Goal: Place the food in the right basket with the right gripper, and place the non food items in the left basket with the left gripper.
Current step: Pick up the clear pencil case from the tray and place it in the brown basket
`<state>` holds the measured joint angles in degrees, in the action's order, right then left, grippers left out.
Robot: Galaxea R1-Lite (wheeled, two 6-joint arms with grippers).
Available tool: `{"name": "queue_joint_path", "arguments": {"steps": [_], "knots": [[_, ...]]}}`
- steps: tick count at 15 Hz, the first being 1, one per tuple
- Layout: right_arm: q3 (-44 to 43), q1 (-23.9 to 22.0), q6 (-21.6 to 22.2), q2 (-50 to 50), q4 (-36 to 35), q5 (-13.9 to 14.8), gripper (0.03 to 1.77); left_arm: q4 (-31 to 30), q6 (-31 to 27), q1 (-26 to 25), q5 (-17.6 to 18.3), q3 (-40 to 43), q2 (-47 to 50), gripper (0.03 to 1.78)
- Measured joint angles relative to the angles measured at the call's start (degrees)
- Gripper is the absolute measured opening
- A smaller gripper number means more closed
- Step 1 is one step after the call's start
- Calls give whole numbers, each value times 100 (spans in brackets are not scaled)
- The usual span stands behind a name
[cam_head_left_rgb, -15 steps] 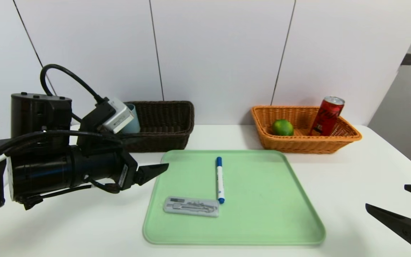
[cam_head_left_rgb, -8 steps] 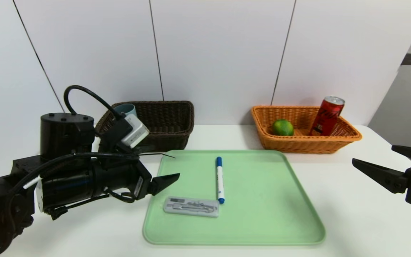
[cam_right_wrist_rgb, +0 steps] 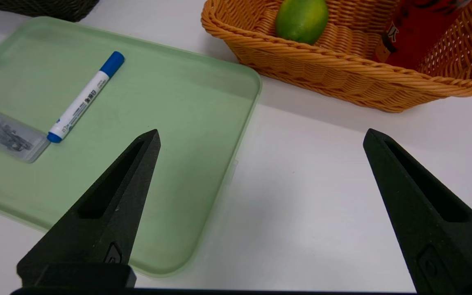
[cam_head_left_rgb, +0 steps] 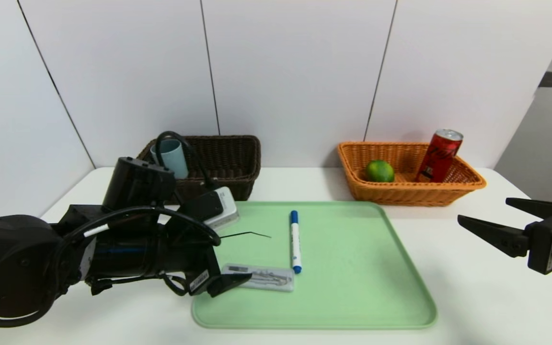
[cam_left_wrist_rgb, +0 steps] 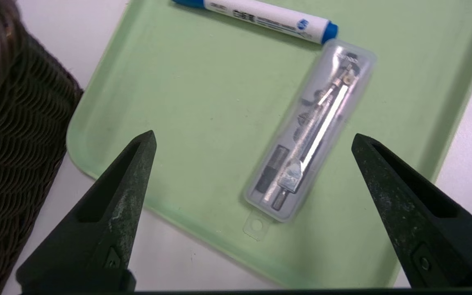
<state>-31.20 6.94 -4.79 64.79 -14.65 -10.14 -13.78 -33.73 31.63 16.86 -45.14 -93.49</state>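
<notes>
Right gripper: we see it [cam_right_wrist_rgb: 262, 131] idle beyond the tray's right side, over bare tabletop [cam_head_left_rgb: 472, 297], its fingers spread wide with nothing between them.
Left gripper: we find it [cam_left_wrist_rgb: 253, 133] at work above the left part of the tray, fingers spread wide, holding nothing.
Flat grey case: we locate it [cam_left_wrist_rgb: 309, 131] on the tray, beneath the left gripper's opening; we judge it the likely next pick.
Risk at the case: it lies aslant to the fingers, so closing without a turn could swivel it or catch only a corner; too low a descent could press the tips into the tray.
White marker: we note it [cam_head_left_rgb: 295, 242] on the tray, its end close beside the case; a nudge to the case could set it rolling.
Green tray: its raised rim [cam_head_left_rgb: 412, 263] bounds the work, and a finger lowered too near it could snag; we have open room across its right half.
Left basket: we see the dark brown wicker [cam_head_left_rgb: 228, 184] just behind the tray, holding the blue-grey cup [cam_head_left_rgb: 174, 160]; a low carry could clip its front edge, while its right part offers room.
Right basket: we observe the orange wicker [cam_head_left_rgb: 400, 195] with the lime [cam_head_left_rgb: 379, 171] and the leaning soda can [cam_head_left_rgb: 439, 155] inside; a bump could tip the can.
</notes>
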Motion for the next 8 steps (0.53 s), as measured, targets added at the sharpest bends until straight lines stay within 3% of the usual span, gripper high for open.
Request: {"name": "queue_joint_path", "arguments": {"steps": [2,4,8], "knots": [[24,6,0,1,-6,-79,171,984,-466,107,-35,-513,-63,169],[83,15,0,-29,-11,-333,171,1940,-874,199,-146,-1167,-204,169],[146,48,26,-184,-11,-567,171,3118,-1546,295,-482,-2349,-763,169]]}}
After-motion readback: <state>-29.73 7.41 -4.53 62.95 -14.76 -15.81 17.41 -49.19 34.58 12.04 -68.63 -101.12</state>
